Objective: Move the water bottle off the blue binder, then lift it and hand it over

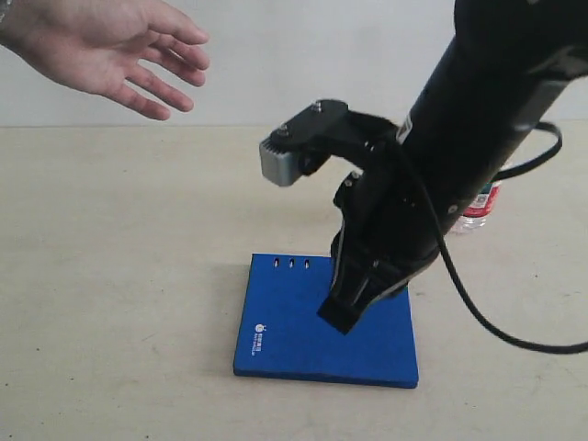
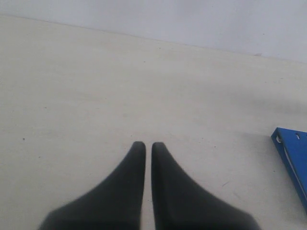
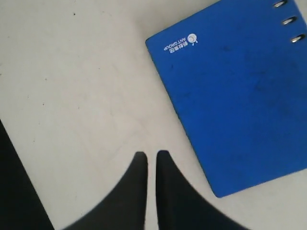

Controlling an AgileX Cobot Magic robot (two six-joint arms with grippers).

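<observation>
The blue binder [image 1: 303, 326] lies flat on the table with nothing on it; its ring holes and white logo show in the right wrist view [image 3: 230, 91]. The water bottle [image 1: 480, 208] stands on the table to the binder's far right, mostly hidden behind the right arm; only its red label band and clear base show. My right gripper [image 1: 338, 317] hangs above the binder, shut and empty; in its own view [image 3: 151, 154] the tips sit beside the binder's corner. My left gripper [image 2: 144, 143] is shut and empty over bare table, with the binder's corner [image 2: 292, 155] off to one side.
A person's open hand [image 1: 110, 50] is held out, palm up, at the upper left. A black cable [image 1: 478, 312] loops from the right arm down over the table right of the binder. A pale wall runs behind the table.
</observation>
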